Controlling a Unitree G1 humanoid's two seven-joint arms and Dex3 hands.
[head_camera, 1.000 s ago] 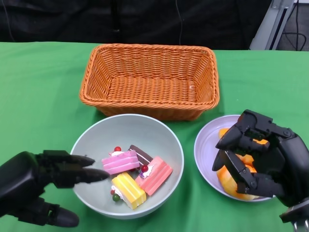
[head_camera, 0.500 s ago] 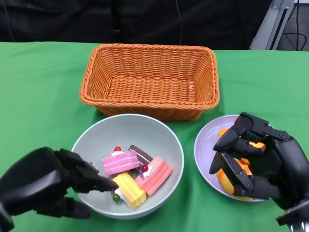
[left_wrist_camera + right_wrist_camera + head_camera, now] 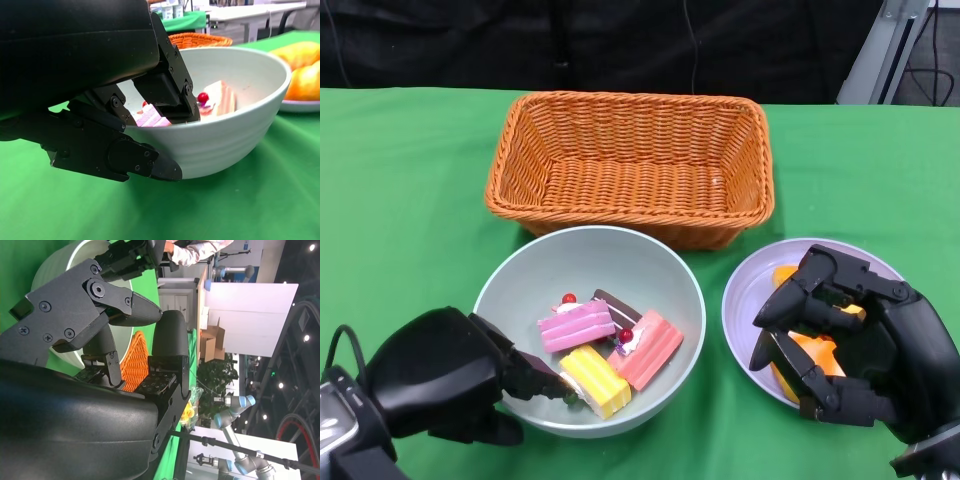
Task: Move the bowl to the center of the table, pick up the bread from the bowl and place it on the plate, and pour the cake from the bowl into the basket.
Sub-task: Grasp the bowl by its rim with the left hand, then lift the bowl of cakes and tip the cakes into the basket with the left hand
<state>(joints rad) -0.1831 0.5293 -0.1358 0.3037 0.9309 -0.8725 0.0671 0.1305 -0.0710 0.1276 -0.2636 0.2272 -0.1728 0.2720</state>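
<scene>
Gripping the bowl [image 3: 590,330] rim at its near-left, the left hand [image 3: 445,375] risks spilling cake [image 3: 603,350] if tilted; the right hand [image 3: 855,350] hovers nearly closed, empty, above bread [image 3: 800,365] on the plate [image 3: 750,300].

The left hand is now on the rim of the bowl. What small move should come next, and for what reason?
Probably lift the bowl a little and carry it toward the basket. The left hand grips its near rim, fingers inside and below it in the left wrist view, the cake pieces still lie inside, and the bread is already on the plate under the nearly closed right hand.
</scene>
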